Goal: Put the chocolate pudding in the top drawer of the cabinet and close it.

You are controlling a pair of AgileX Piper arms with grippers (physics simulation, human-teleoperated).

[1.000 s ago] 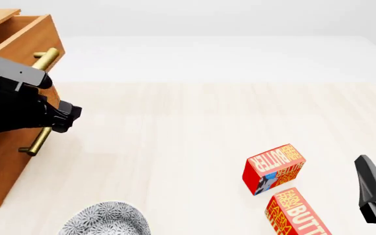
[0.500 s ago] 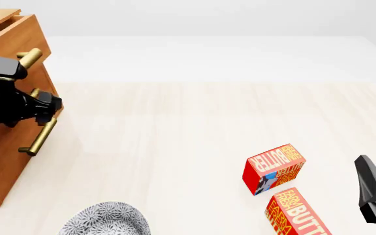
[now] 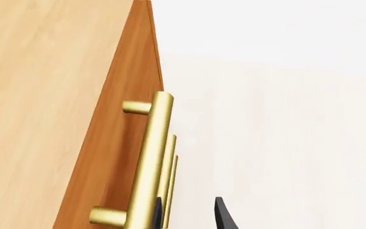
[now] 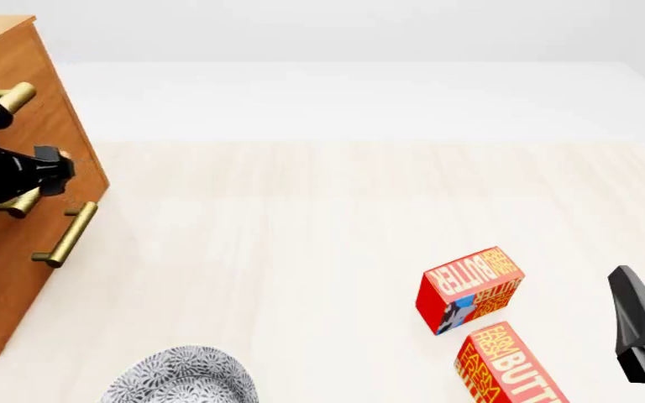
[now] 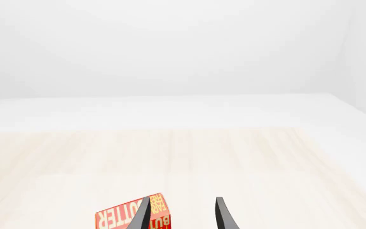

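Front view: the cabinet point(image 4: 14, 201) is standing at the far left of the tabletop point(image 4: 334, 210), its front looking flush, with the top drawer point(image 4: 31, 101) showing no gap, and the left gripper point(image 4: 44, 172) is sitting right against that front between the two brass handles, the upper handle point(image 4: 14, 96) poking out above the arm and the lower handle point(image 4: 67, 235) hanging free below. The pudding is showing nowhere, so where it is lying cannot be told. Two red butter boxes point(image 4: 470, 287) are lying near the right gripper point(image 4: 642, 332), and a patterned bowl point(image 4: 182, 378) is peeking in at the near edge. Left wrist view: the dark fingers point(image 3: 224, 217) are standing apart, one just beside the brass bar point(image 3: 151, 157), gripping nothing. Right wrist view: the fingers point(image 5: 224, 217) are spread open and empty, hovering beside a butter box point(image 5: 129, 217).
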